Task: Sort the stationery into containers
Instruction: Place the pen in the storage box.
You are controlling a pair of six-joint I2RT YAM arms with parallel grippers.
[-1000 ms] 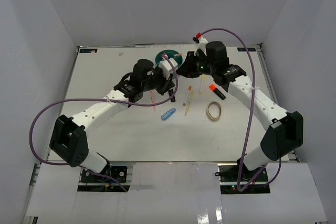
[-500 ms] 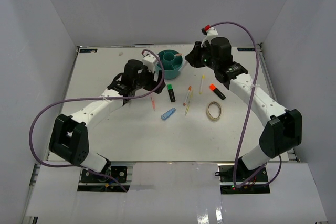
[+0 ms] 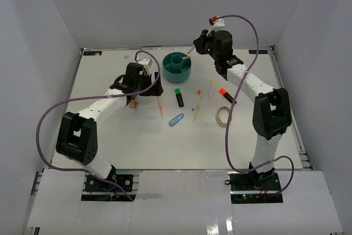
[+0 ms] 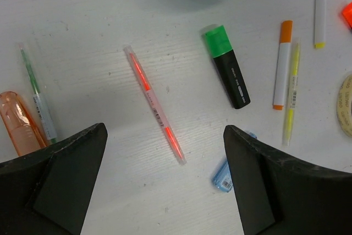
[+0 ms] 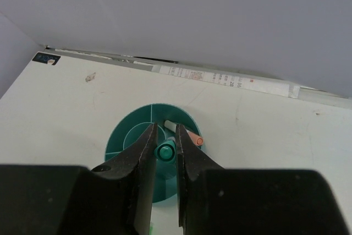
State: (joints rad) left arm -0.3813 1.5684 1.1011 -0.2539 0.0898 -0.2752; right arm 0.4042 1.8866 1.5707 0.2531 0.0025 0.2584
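Tightly around a teal-capped pen [image 5: 164,151], right pincer [image 5: 165,131] above the teal organizer [image 5: 124,142].

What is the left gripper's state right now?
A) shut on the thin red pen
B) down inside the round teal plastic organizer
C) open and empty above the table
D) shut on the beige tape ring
C: in the left wrist view the left gripper has its black fingers wide apart with nothing held, and the thin red clear-barrelled pen lies loose on the white table below.
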